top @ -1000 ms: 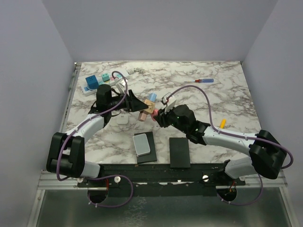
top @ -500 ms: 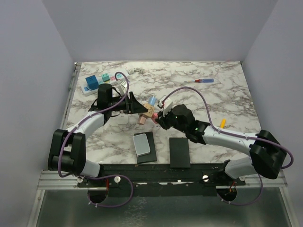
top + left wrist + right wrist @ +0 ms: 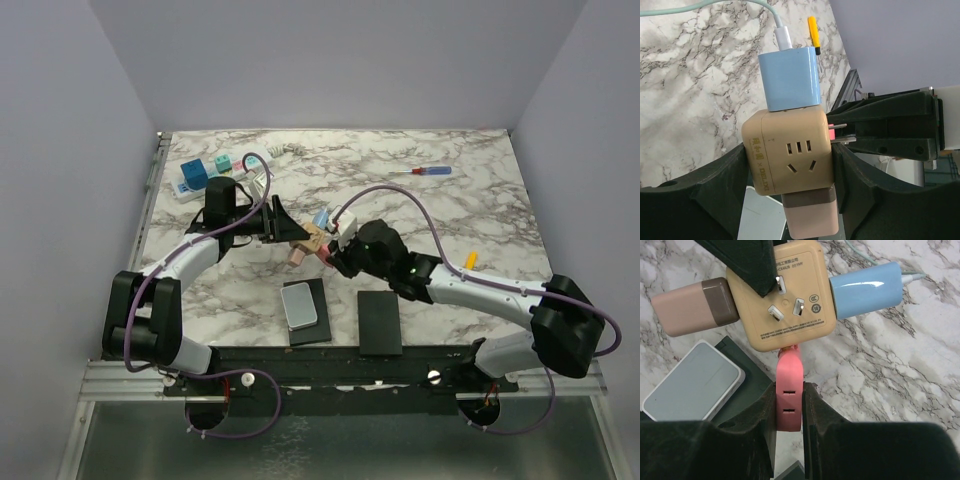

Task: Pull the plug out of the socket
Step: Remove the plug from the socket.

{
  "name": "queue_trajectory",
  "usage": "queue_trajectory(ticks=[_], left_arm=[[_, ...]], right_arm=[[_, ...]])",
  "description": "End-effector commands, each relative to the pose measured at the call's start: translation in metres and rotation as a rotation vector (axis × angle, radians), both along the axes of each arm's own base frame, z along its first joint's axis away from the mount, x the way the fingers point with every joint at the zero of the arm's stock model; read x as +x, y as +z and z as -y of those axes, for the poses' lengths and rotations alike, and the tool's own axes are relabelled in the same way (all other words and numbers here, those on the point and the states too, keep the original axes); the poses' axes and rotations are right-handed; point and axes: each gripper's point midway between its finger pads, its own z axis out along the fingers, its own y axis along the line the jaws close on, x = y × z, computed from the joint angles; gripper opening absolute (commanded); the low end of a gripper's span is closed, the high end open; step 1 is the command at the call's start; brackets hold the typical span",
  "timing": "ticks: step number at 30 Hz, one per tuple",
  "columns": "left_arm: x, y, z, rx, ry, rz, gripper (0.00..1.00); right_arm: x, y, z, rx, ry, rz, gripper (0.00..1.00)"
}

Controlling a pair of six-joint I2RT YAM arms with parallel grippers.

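A tan cube socket hangs above the table, and my left gripper is shut on its two sides. Three things are plugged into it: a blue charger with a white cable, a pink-and-brown adapter, and a flat pink plug on the face toward the right arm. My right gripper is shut on that pink plug, whose narrow end still meets the cube. The long white power strip lies at the back left, away from both grippers.
A grey device on a black pad lies just under the cube. A second black pad is beside it. A red-and-blue screwdriver lies at the back right, and a small yellow piece by the right forearm.
My right gripper has closed on the pink plug. The cube and both grippers have shifted slightly toward the near edge.
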Motion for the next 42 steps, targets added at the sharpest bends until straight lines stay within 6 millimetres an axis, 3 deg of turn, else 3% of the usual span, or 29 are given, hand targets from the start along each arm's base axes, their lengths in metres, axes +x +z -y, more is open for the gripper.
queue_trajectory(ticks=[1, 5, 15, 27, 42], left_arm=[[0.026, 0.006, -0.01, 0.026, 0.072, 0.084, 0.0], [0.027, 0.004, -0.011, 0.028, 0.075, 0.079, 0.0], [0.027, 0.004, -0.013, 0.035, 0.08, 0.082, 0.0], [0.029, 0.004, -0.016, 0.039, 0.093, 0.087, 0.0], [0.034, 0.003, -0.024, 0.046, 0.125, 0.083, 0.0]], right_arm=[[-0.026, -0.002, -0.012, -0.048, 0.111, -0.03, 0.01], [-0.028, 0.002, -0.013, -0.05, 0.1, -0.019, 0.01], [-0.004, 0.021, 0.002, -0.005, -0.099, 0.022, 0.01], [0.005, -0.001, 0.009, -0.051, -0.223, -0.061, 0.01], [-0.025, 0.001, -0.01, -0.033, 0.015, -0.081, 0.01]])
